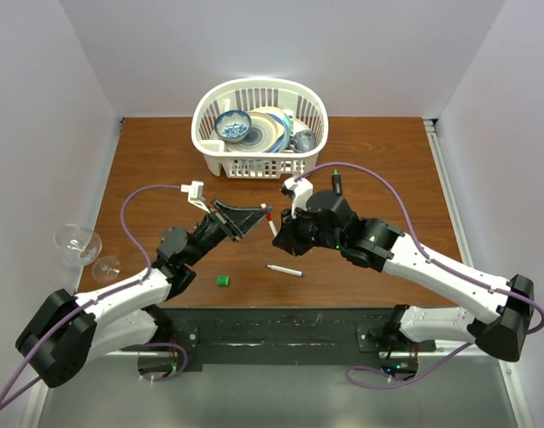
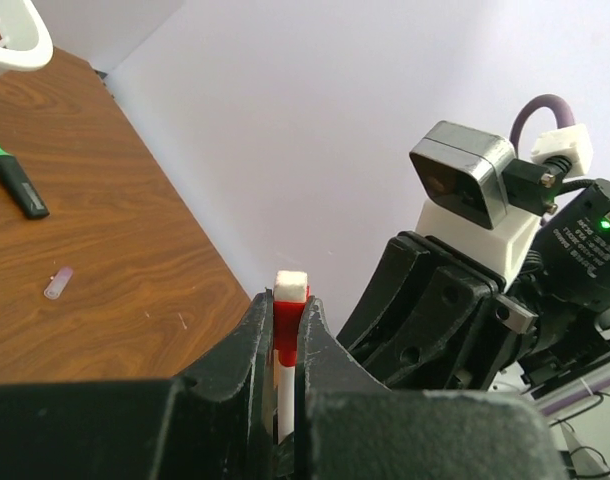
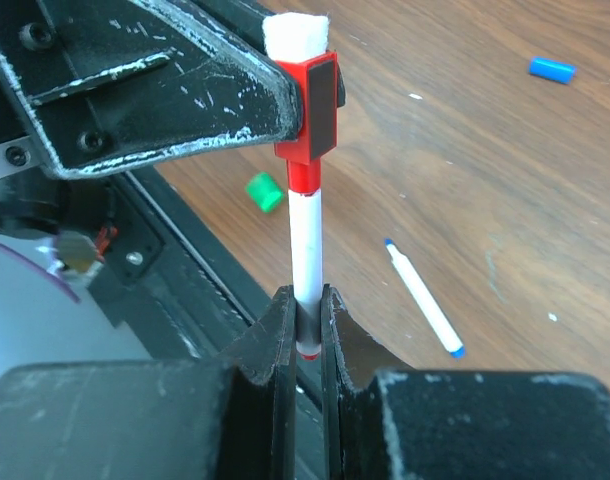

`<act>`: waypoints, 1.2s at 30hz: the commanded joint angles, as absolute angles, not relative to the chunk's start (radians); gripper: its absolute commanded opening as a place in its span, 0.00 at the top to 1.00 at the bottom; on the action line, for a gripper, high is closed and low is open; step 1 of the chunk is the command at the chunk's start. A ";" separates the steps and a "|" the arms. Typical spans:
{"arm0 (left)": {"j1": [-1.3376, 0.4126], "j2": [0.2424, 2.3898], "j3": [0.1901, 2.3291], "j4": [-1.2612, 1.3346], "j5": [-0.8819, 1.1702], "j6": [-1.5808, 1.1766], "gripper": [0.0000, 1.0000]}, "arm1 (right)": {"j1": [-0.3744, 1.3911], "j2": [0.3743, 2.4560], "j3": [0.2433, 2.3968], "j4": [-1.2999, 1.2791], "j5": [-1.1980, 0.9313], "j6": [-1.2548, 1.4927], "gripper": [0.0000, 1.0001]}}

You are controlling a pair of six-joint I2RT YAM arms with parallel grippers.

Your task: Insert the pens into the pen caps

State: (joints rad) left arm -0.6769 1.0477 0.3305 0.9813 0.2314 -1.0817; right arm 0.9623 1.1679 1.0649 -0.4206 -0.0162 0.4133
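White pen point(image 3: 307, 245) and red cap point(image 3: 303, 172) meet in the air over the middle of the table point(image 1: 388, 169). The left arm reaches in from the near left, stretched out low and long. The right arm comes from the near right and bends back toward the middle. The two claws point at each other, tip to tip.

The left claw point(image 2: 285, 305) is squeezed tight on the red cap, with one finger on each side of it. The right claw point(image 3: 307, 300) is squeezed tight on the low end of the pen. The pen slants between them. Its top end sits inside the red cap.

The pen is thin and white, with a bit of red at its low end. The cap is bright red with a white block on top.

A second pen point(image 1: 284, 269) lies flat on the table, on the near side of the claws. It is white with blue tips. A green cap point(image 1: 222, 281) sits to its left, apart from it. A blue cap point(image 3: 552, 69) lies by itself on the wood. A black marker point(image 1: 338, 181) with a green tip lies far back, near a white basket point(image 1: 254, 165) full of dishes.
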 commanded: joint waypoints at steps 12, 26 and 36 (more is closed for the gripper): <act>-0.907 1.154 0.247 1.034 0.506 -1.085 1.00 | 0.832 1.164 1.267 -0.005 0.055 0.307 1.00; -0.937 1.095 0.282 0.777 0.549 -0.980 1.00 | 0.758 1.216 1.334 -0.058 -0.060 0.230 1.00; -0.954 1.155 0.356 0.605 0.488 -0.906 1.00 | 0.758 1.273 1.472 -0.129 0.011 0.153 1.00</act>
State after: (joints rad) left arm -0.8192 1.0855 0.4343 0.8833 0.0589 -0.8909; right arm 0.8177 1.2755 1.2671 -0.6762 -0.2058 0.1963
